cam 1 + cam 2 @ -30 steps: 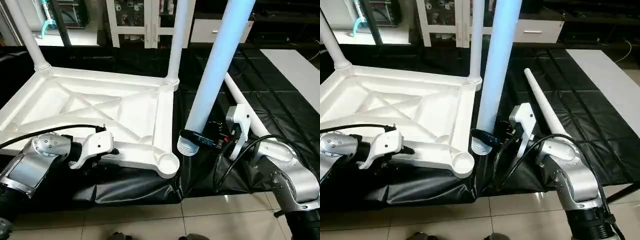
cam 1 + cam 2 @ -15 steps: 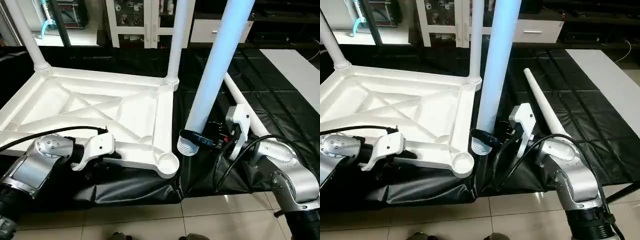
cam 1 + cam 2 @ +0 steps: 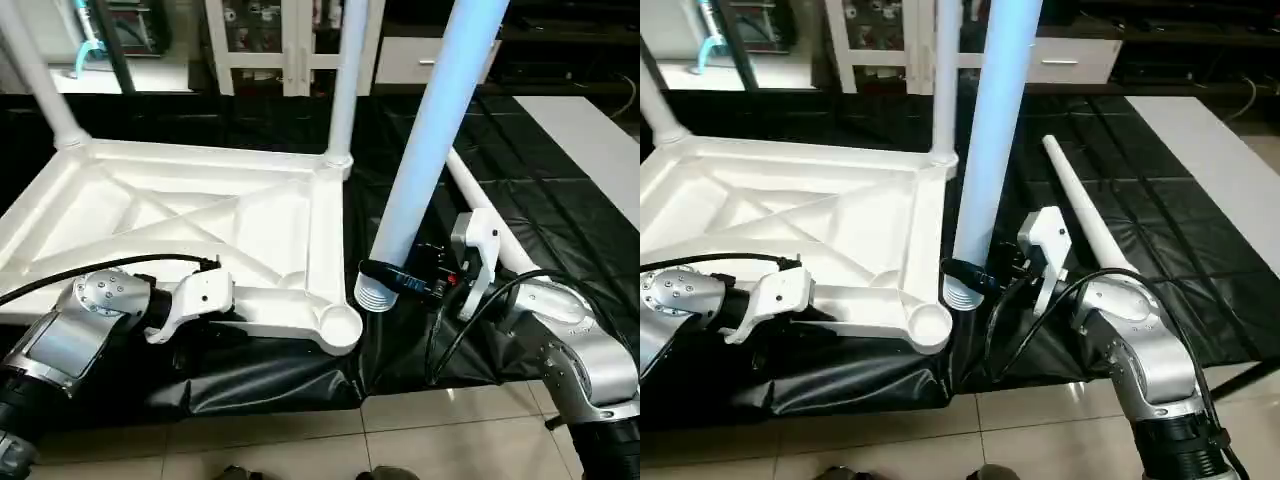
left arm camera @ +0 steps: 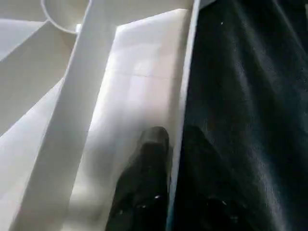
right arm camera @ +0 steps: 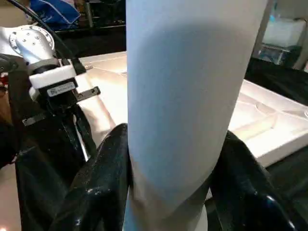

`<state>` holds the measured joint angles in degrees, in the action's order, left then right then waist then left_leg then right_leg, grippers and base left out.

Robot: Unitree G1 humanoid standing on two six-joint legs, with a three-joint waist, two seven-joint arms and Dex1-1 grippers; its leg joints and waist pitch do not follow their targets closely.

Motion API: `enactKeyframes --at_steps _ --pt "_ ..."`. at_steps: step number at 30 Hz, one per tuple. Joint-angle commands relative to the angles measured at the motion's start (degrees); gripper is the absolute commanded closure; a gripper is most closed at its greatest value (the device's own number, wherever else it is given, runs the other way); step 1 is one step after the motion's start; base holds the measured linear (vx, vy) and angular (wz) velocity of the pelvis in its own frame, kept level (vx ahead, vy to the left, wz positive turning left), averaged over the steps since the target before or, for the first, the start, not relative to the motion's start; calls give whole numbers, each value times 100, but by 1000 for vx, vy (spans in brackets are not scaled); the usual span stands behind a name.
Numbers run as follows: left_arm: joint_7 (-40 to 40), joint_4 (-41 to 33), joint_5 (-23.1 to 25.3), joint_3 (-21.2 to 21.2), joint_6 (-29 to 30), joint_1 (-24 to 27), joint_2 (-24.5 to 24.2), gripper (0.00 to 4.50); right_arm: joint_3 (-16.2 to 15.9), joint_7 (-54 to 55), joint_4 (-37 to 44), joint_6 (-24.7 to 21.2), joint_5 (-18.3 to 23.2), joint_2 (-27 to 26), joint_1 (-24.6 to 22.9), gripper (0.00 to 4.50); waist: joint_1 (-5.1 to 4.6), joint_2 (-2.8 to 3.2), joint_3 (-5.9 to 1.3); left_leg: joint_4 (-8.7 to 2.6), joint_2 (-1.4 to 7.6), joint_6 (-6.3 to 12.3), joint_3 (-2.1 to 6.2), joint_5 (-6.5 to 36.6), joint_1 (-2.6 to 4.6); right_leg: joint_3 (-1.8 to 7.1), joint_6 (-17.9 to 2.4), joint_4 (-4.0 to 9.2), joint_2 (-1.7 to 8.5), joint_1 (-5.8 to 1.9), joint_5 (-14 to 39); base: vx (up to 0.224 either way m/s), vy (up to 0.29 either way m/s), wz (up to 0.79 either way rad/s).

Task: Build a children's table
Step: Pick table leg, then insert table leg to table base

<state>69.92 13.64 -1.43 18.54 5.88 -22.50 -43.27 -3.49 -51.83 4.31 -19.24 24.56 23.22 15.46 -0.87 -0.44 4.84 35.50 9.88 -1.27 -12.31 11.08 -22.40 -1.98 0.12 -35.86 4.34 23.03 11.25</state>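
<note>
The children's table top (image 3: pixel 150 215) lies upside down on a black sheet, ribs facing up. Two white legs (image 3: pixel 345 80) (image 3: pixel 35 70) stand in its far corner sockets. My right gripper (image 3: pixel 395 278) is shut on a third leg (image 3: pixel 430 130) and holds it upright, its ribbed end hanging just beside the empty near right socket (image 3: pixel 335 325). In the right wrist view black fingers (image 5: pixel 103 178) clasp that leg on both sides. My left gripper (image 3: pixel 228 312) sits at the top's near rim; in the left wrist view its fingers (image 4: pixel 149 183) straddle the thin rim wall, pressed against it. Another leg (image 3: pixel 1080 205) lies on the sheet at the right.
The black sheet (image 3: pixel 560 230) covers a raised work table and ends above beige tiles (image 3: pixel 450 440) in front. A white cabinet with glass doors (image 3: pixel 290 40) stands at the back. A white panel (image 3: pixel 590 140) lies at the far right.
My left gripper's fingers have drawn together onto the top's near rim. The right arm and its leg have not moved. The camera has tilted slightly.
</note>
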Motion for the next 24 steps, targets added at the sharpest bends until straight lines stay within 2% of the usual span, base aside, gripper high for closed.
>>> enactKeyframes --at_steps 1,8,9,11,12,15,16,19,20,21,23,24 --pt "-177 17 58 -80 66 -38 33 425 -15 -49 32 132 -28 -7 114 262 13 22 -358 -515 356 39 208 1216 192 264 -1500 401 379 -169 883 0 0 0" --pt "-482 63 223 -154 307 -57 74 446 -84 312 -369 284 -288 -264 397 262 -53 14 -333 -530 355 -35 229 1390 174 265 -1424 425 384 -163 1243 0 0 0" --pt "-552 -27 183 -186 440 -22 132 448 -129 460 -580 343 -366 -428 538 262 -94 -1 -318 -539 342 -96 239 1474 164 260 -1406 434 389 -149 1465 0 0 0" --pt "-603 -114 129 -213 542 20 198 448 -181 520 -746 381 -398 -562 645 262 -101 -21 -316 -535 351 -112 238 1506 178 267 -1376 455 386 -139 1520 0 0 0" --pt "-641 -211 70 -220 639 99 276 448 -290 495 -977 487 -456 -708 767 262 -102 -30 -302 -527 353 -96 226 1531 199 277 -1375 462 381 -109 1520 0 0 0" --pt "-757 -255 57 -231 710 206 383 448 -438 441 -1346 670 -574 -894 938 262 -125 -6 -303 -528 352 -50 230 1434 187 275 -1405 448 372 -113 1374 0 0 0" --pt "-786 -259 65 -230 720 225 407 448 -466 423 -1440 719 -605 -931 983 262 -126 -46 -300 -528 350 -21 214 1411 196 275 -1412 456 359 -107 1302 0 0 0" --pt "-922 -268 59 -298 627 332 503 448 -532 335 -1783 901 -648 -1081 1165 262 -124 -17 -297 -527 354 33 216 1330 187 275 -1433 443 369 -119 1218 0 0 0" --pt "-958 -311 13 -346 649 371 535 448 -527 281 -1910 958 -649 -1136 1239 262 -134 -94 -284 -526 351 85 219 1334 169 279 -1413 440 379 -128 1318 0 0 0" --pt "-958 -311 13 -346 649 371 535 448 -527 281 -1910 958 -649 -1136 1239 262 -128 -72 -281 -532 351 87 219 1353 176 279 -1395 452 384 -124 1394 0 0 0" --pt "-1068 -381 -32 -446 578 451 576 448 -505 203 -2071 1059 -641 -1185 1323 262 -143 -65 -272 -535 358 73 222 1430 181 282 -1347 466 383 -110 1532 0 0 0" --pt "-1134 -431 -57 -517 545 505 606 448 -494 159 -2200 1147 -645 -1197 1380 262 -164 -119 -253 -548 359 75 218 1469 180 280 -1313 484 370 -97 1613 0 0 0"
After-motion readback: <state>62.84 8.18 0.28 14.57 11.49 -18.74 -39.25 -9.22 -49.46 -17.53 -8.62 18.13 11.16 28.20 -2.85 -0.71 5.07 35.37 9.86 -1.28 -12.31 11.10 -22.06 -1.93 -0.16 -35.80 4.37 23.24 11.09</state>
